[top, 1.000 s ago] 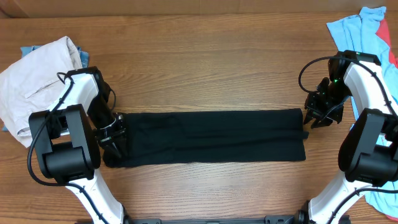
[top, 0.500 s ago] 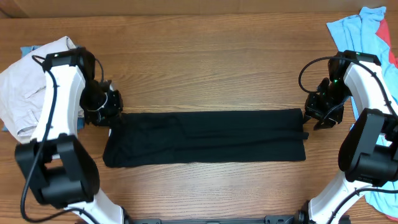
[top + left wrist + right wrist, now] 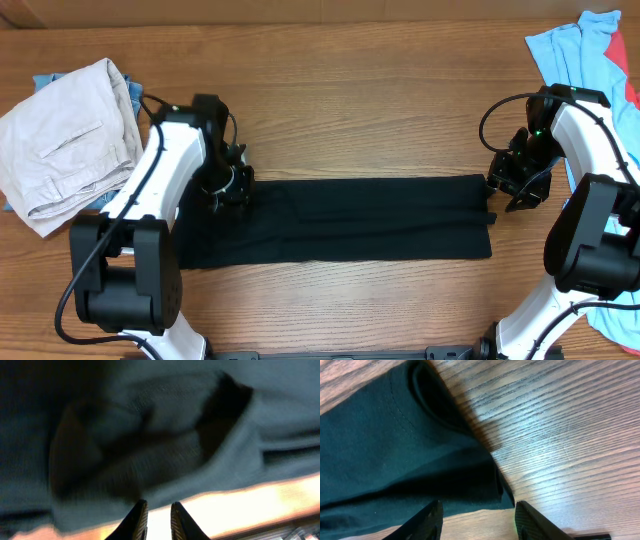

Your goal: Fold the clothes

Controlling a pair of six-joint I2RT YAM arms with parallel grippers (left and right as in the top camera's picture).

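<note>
Wood-grain surface (image 3: 350,110) lies open across the far half and in a strip along the near edge, so there is room to move on both long sides of the black shirt (image 3: 350,222). The shirt lies folded into one long flat band across the middle. The beige trousers (image 3: 60,140) are heaped at the far-left corner, well apart from the band. The light-blue tee (image 3: 570,50) hangs off the far-right edge. The left arm (image 3: 165,180) reaches over the band's left part, with the left jaws down at its far edge, a little in from the end. The right arm (image 3: 590,140) has the right jaws just beside the band's right end, near its far corner. From overhead neither gap can be read; the wrist cameras show more. The left wrist view is blurred. Dark rumpled cloth fills nearly all of it, with a bright sliver of wood low down. The two fingers (image 3: 139,519) stand close together with only a thin slit between them, and I cannot tell whether they pinch any cloth. The right wrist view is sharp. Its fingers (image 3: 427,522) are spread wide above the shirt's layered end corner, holding nothing, with bare wood to one side.
</note>
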